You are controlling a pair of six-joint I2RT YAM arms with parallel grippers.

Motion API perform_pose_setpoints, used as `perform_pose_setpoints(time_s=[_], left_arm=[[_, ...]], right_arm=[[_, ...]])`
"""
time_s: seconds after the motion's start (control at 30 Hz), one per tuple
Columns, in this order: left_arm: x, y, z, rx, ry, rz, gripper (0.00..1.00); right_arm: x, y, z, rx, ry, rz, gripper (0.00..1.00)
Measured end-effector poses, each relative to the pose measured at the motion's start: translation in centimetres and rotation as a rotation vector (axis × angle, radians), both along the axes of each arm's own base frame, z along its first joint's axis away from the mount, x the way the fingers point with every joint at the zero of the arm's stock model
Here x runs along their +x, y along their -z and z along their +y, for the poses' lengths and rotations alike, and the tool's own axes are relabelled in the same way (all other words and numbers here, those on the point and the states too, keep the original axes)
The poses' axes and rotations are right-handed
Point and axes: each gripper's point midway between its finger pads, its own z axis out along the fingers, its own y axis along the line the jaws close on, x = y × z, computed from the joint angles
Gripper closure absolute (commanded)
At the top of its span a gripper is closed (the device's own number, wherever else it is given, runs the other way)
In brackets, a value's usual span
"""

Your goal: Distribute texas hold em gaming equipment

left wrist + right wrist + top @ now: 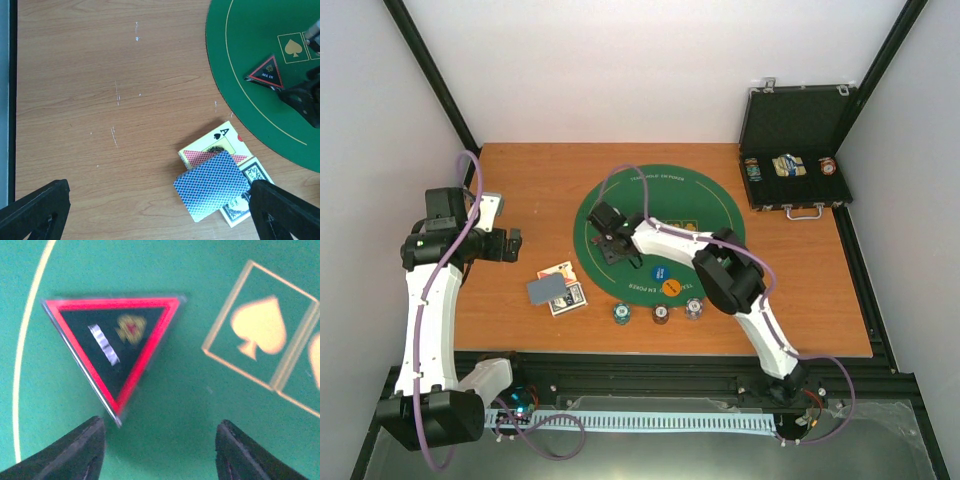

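The black-and-red triangle marker (112, 340) lies flat on the round green mat (705, 200), beside a printed spade box. My right gripper (160, 450) hangs open just over it; the marker's lower tip sits close to the left finger (75, 452), and nothing is between the jaws. Playing cards (212, 185) lie in a loose pile on the wood left of the mat, a blue-backed one on top of an ace of spades. My left gripper (160, 215) is open above bare wood, the cards near its right finger (285, 212). A blue disc (658, 271) and an orange disc (671, 288) rest on the mat.
Three stacks of striped chips (661, 314) stand in a row at the mat's near edge. An open black case (792, 150) with more chips and cards sits at the back right. White walls close in the table on three sides.
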Motion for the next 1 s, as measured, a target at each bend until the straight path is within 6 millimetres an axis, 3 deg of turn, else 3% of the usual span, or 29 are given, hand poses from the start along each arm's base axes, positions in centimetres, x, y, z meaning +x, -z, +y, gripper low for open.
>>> perform_pose_setpoints(time_s=[0.37, 0.6, 0.8, 1.0], left_arm=[[0.0, 0.0, -0.4, -0.016, 0.018, -0.002, 0.0], [0.0, -0.7, -1.0, -0.044, 0.04, -0.013, 0.0], [0.0, -1.2, -1.4, -0.058, 0.052, -0.022, 0.0], [-0.1, -1.3, -1.5, -0.063, 0.057, -0.024, 0.0]], right_arm=[[-5.7, -4.6, -8.3, -0.039, 0.027, -0.006, 0.33], [-8.6, -0.1, -13.6, -0.134, 0.064, 0.085, 0.33], [-8.4, 0.3, -14.0, -0.117, 0.075, 0.098, 0.36], [-7.9, 0.5, -13.8, -0.087, 0.075, 0.108, 0.45]])
